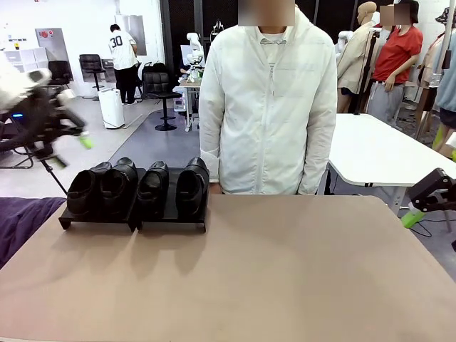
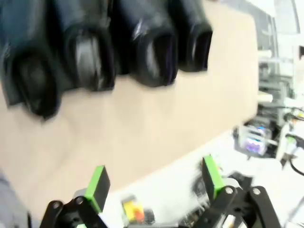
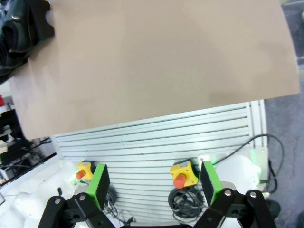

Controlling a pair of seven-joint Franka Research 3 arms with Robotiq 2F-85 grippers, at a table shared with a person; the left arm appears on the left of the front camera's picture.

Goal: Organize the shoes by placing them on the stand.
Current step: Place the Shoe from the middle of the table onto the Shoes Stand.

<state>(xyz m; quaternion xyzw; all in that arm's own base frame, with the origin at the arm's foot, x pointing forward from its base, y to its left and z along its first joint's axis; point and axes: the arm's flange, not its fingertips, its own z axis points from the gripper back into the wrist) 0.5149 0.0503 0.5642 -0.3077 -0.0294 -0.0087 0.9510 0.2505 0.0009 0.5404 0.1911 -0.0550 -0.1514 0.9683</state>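
4 shoes [image 1: 139, 189] on stand [image 1: 171, 217], left-centre | likely light, glossy-slick, soft uppers (grip heel rim) | both jaws wide, empty

I see four shoes [image 1: 139, 187] side by side on the stand [image 1: 171, 222], stand at bench [image 1: 285, 271] far-left; person [image 1: 267, 107] behind, right of stand.

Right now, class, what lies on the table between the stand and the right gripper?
Nothing: in the front view bare tabletop runs from the stand toward the right gripper.
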